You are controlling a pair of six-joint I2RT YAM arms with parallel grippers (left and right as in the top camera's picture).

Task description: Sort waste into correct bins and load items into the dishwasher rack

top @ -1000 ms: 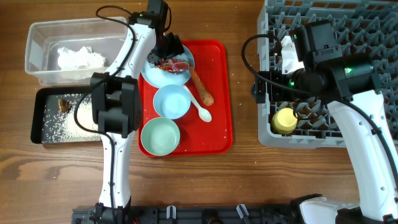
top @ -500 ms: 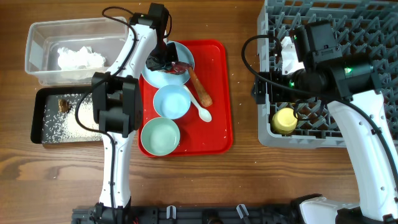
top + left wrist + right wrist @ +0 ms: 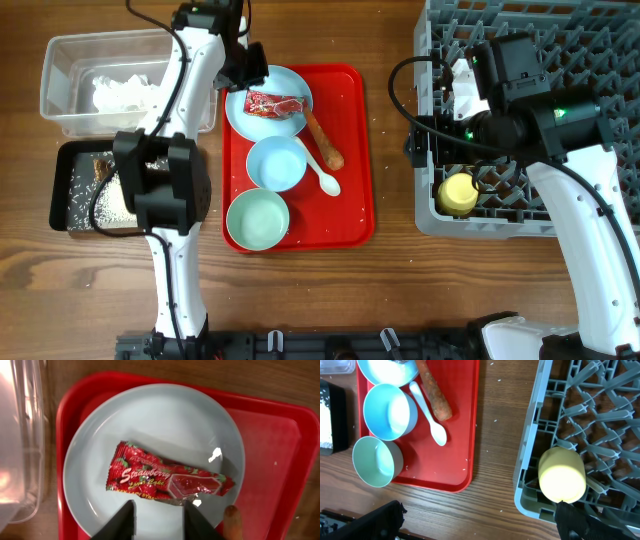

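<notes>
Done: napkins in tub; rice in black tray; cup at rack's 7 o'clock corner. Left: wrapper flat on plate at red tray's 12 o'clock, with the stick crowding the plate's 4 o'clock rim, plus blue bowl, green bowl and spoon. Left gripper released, empty over wrapper; right gripper spread wide, empty, above cup.

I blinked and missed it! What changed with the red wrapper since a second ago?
The left gripper closed on the red snack wrapper on the light blue plate, then let go and lifted off it. The wrapper now lies flat on the plate, not held. The white spoon and yellow cup stayed put.
</notes>
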